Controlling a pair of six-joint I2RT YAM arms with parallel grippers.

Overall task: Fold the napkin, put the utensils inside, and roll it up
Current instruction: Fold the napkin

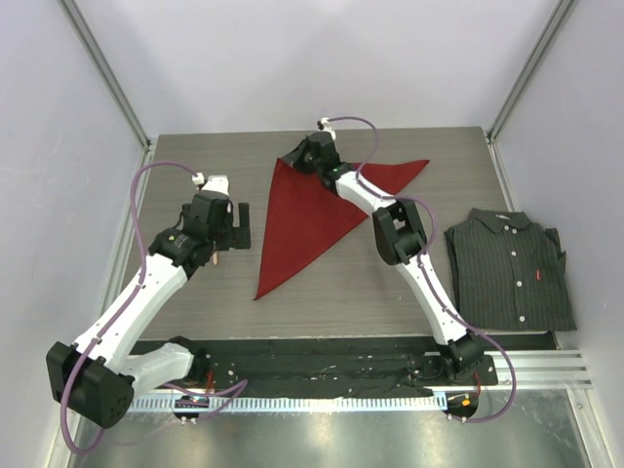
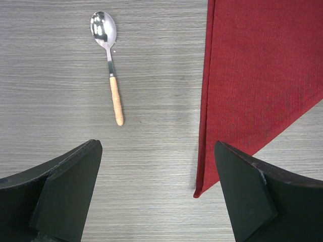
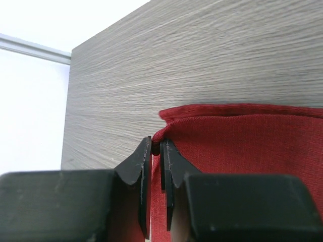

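Matt, finely woven red cloth for the napkin [image 2: 252,75]. Mirror-bright polished metal bowl and ribbed pale wooden handle on the spoon [image 2: 110,69]. Matt grey wood grain across the table [image 2: 50,75]. Dark pinstriped cloth for the shirt [image 1: 510,268].

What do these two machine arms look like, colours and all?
The left arm and right arm have white segments joined by chunky black joints. A thin purple cable loops along each. The left claw and right claw are black, with two tapering fingers apiece.
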